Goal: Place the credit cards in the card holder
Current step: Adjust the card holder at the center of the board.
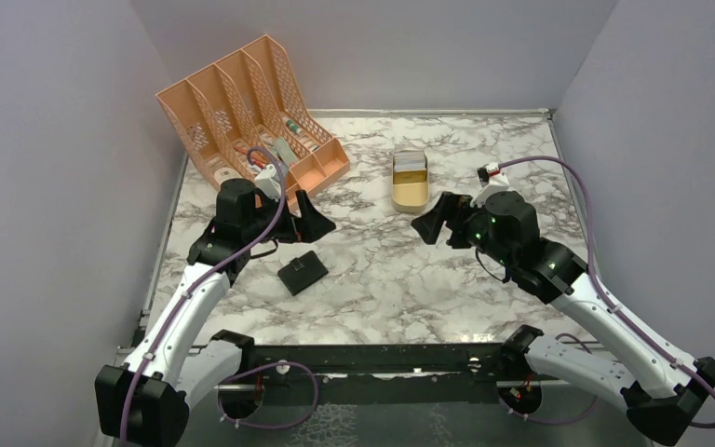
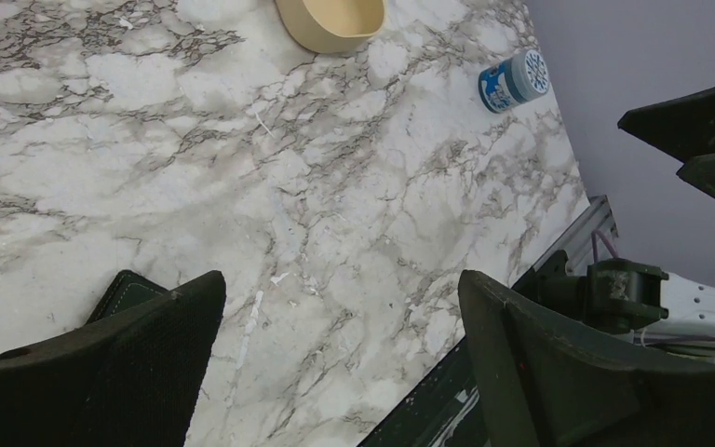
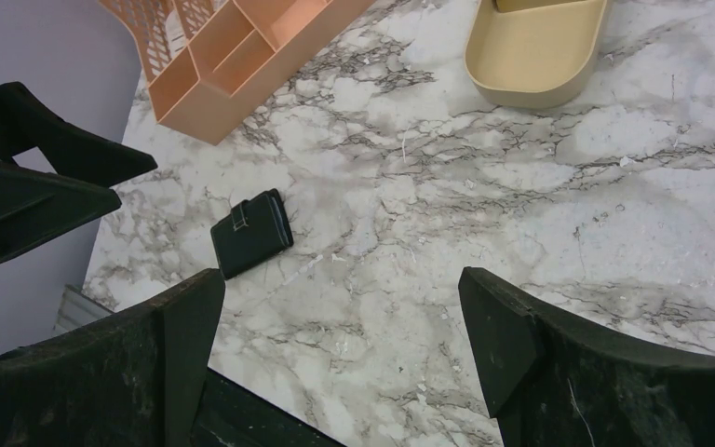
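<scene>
Peach plastic desk organiser (image 1: pixel 251 116) at far-left corner of marble table (image 1: pixel 382 279), misc. items in slots. Gold oval tin (image 1: pixel 410 196) mid-table, well to its right. Small blue-white tub (image 2: pixel 514 80), maybe a lidded jar, near right edge.

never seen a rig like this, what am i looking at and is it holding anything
A robot's left arm and right arm are bolted to a marble table. The wide picture looks down from above; the other two come from a camera on each wrist, so the dark shapes below are its own fingers. On it lie a closed black card holder, a gold tin with cards in it and a peach organiser. The left gripper and right gripper are open, holding nothing.
</scene>
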